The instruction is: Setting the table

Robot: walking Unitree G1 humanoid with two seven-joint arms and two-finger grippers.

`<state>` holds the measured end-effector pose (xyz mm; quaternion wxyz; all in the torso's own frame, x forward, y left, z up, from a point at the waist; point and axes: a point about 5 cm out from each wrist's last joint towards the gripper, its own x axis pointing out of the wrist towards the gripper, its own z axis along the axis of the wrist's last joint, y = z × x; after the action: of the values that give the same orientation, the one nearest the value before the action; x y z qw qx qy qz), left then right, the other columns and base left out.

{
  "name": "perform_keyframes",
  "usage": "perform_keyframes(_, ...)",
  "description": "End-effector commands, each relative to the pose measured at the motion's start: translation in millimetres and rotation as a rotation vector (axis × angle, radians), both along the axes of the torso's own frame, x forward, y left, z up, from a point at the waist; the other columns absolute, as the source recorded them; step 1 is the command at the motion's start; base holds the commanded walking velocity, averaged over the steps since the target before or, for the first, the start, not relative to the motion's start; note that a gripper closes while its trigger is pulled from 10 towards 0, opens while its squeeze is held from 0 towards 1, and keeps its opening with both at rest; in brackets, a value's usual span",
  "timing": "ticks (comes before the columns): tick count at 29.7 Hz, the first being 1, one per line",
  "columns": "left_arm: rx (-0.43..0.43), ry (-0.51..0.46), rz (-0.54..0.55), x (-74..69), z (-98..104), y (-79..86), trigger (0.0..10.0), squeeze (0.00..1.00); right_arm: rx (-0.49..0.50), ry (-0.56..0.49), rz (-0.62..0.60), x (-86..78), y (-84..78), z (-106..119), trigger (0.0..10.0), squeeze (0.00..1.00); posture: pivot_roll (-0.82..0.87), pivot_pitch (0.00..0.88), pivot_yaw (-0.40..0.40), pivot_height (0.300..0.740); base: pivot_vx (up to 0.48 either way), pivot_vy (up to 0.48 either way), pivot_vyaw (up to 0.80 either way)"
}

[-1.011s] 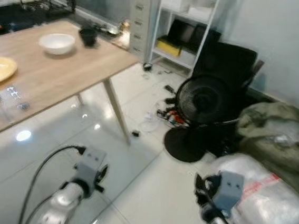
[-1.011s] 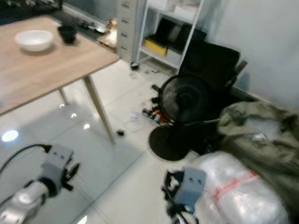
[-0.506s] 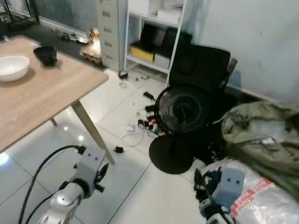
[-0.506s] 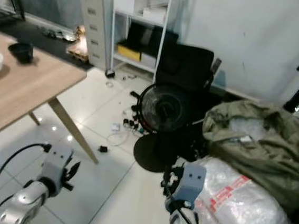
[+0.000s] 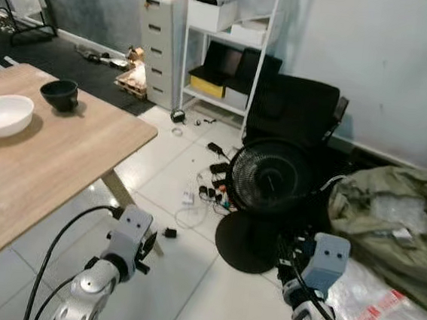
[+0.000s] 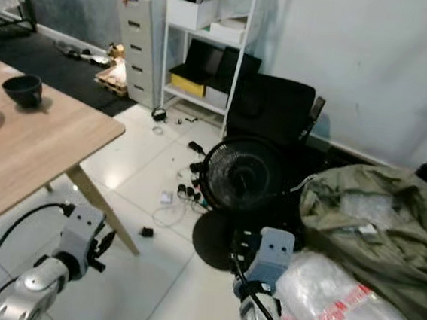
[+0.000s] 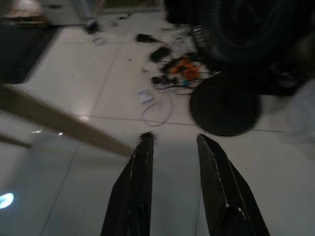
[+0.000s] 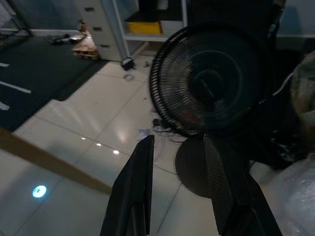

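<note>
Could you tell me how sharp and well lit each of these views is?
Left and right eye views: bright and fairly sharp, with the white bowl clear. Left wrist view: dim and soft, the fan blurred. Right wrist view: dark, with glare spots on the floor tiles.

A black floor fan (image 5: 271, 178) stands on its round base on the white tiled floor (image 5: 187, 278), in front of a black office chair (image 5: 294, 111). A tangle of cables and small plugs (image 5: 212, 192) lies on the tiles just beside the fan's base. A white open shelf unit (image 5: 228, 48) stands against the wall, carrying a yellow box (image 5: 205, 84) on its lower level and a white box (image 5: 211, 12) above. A grey drawer cabinet (image 5: 162, 45) stands next to it. An olive-green bag (image 5: 389, 222) lies near the fan, resting partly on a clear plastic-wrapped bundle (image 6: 350, 317).
</note>
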<state>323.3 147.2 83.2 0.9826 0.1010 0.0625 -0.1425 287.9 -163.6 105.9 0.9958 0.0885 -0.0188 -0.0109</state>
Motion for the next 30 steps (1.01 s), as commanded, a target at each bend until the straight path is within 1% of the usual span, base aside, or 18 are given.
perform_keyframes(1,0.027,0.001,0.007,-4.0,-4,3.0,10.0,0.00,0.013,-0.008,0.027,-0.7,4.0,3,10.0,0.00,0.03,0.103,0.091,0.740,0.461,0.000,0.00)
perform_keyframes(3,0.060,-0.068,0.037,-1.6,7,4.4,10.0,0.00,0.024,-0.045,0.082,0.0,11.1,12,10.0,0.00,0.03,0.104,0.091,0.740,0.461,0.000,0.00)
perform_keyframes(4,0.060,-0.068,0.037,-1.6,7,4.4,10.0,0.00,0.024,-0.045,0.082,0.0,11.1,12,10.0,0.00,0.03,0.104,0.091,0.740,0.461,0.000,0.00)
perform_keyframes(5,0.071,-0.096,0.054,-0.5,11,5.5,10.0,0.00,0.025,-0.060,0.105,0.0,14.1,16,10.0,0.00,0.03,0.104,0.091,0.740,0.461,0.000,0.00)
perform_keyframes(7,0.092,-0.179,0.127,3.8,26,11.7,10.0,0.00,0.038,-0.102,0.156,0.7,21.6,28,10.0,0.00,0.03,0.105,0.092,0.740,0.469,0.000,0.00)
perform_keyframes(8,0.095,-0.245,0.171,6.8,41,16.2,10.0,0.00,0.045,-0.135,0.189,1.9,26.8,38,10.0,0.00,0.03,0.107,0.090,0.740,0.472,0.000,0.00)
perform_keyframes(9,0.093,-0.269,0.183,7.9,47,17.6,10.0,0.00,0.054,-0.151,0.197,2.7,28.3,43,10.0,0.00,0.03,0.107,0.090,0.740,0.472,0.000,0.00)
perform_keyframes(10,0.093,-0.269,0.183,7.9,47,17.6,10.0,0.00,0.054,-0.151,0.197,2.7,28.3,43,10.0,0.00,0.03,0.107,0.090,0.740,0.472,0.000,0.00)
perform_keyframes(15,0.078,-0.333,0.200,11.7,67,19.2,10.0,0.00,0.085,-0.170,0.167,6.7,27.1,51,10.0,0.00,0.04,0.108,0.088,0.740,0.472,0.000,0.66)
perform_keyframes(16,0.072,-0.365,0.196,13.7,77,17.7,10.0,0.00,0.102,-0.167,0.131,9.0,21.6,52,10.0,0.00,0.04,0.110,0.089,0.740,0.472,0.000,0.79)
perform_keyframes(18,0.072,-0.365,0.196,13.7,77,17.7,10.0,0.00,0.102,-0.167,0.131,9.0,21.6,52,10.0,0.00,0.04,0.110,0.089,0.740,0.472,0.000,0.79)
perform_keyframes(21,0.070,-0.404,0.191,14.9,88,13.8,10.0,0.00,0.125,-0.159,0.102,9.8,14.8,52,10.0,0.00,0.04,0.111,0.092,0.740,0.472,0.000,0.77)
perform_keyframes(24,0.067,-0.409,0.192,15.2,91,11.9,10.0,0.00,0.127,-0.153,0.098,9.5,12.8,52,10.0,0.00,0.04,0.111,0.092,0.740,0.472,0.000,0.51)
perform_keyframes(30,0.062,-0.401,0.175,14.6,91,7.8,10.0,0.00,0.157,-0.155,0.084,9.5,9.9,54,10.0,0.00,0.04,0.112,0.094,0.740,0.472,0.000,0.00)
